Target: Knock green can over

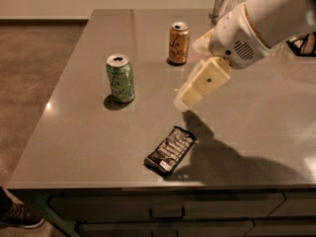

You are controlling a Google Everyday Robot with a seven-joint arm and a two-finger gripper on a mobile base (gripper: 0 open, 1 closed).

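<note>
The green can point(120, 78) stands upright on the grey counter point(74, 132), left of centre, with a silver top and dark cursive lettering. My gripper point(187, 97) hangs above the counter to the right of the can, about a can's height away from it and not touching it. The white arm reaches in from the upper right. The gripper's cream-coloured finger housing points down and left toward the can.
An orange-gold can point(178, 43) stands upright behind the gripper. A dark snack bar wrapper point(170, 150) lies near the front edge. A metal cup point(226, 1) stands at the back. Drawers run below the front edge, and a shoe point(19, 215) shows at the bottom left.
</note>
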